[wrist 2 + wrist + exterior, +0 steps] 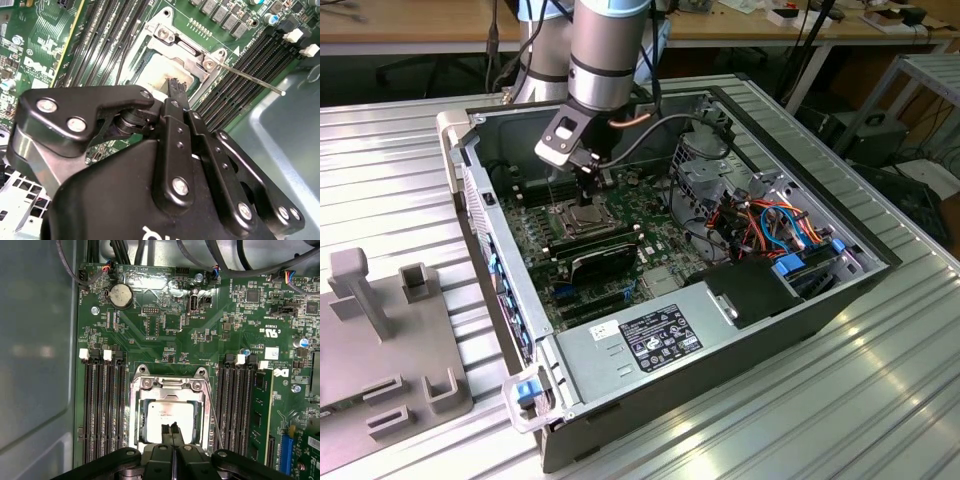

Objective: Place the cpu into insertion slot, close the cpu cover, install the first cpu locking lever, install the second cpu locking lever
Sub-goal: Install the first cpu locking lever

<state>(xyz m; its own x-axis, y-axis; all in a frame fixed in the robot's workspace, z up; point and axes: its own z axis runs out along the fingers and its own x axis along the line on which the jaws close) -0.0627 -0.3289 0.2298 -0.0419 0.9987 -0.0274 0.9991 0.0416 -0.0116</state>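
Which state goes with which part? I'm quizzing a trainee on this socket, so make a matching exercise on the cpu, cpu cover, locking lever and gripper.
1 cpu
2 cpu cover
3 locking lever
4 gripper

A fingers pressed together
B silver square top
C grey frame with a central window
D thin rod slanting over the memory slots

Pairs: 1-B, 2-C, 3-D, 4-A

In the first wrist view, masked by the gripper (171, 429): one edge of the cpu (167, 412), the cpu cover (202, 412) along that edge, one end of the thin locking lever (214, 412) beside the cpu, and ends of the memory slots (102, 410) flanking it. Impossible to tell whether the fingertips (166, 435) touch the cpu. Cut by the picture's border: the gripper's own body.
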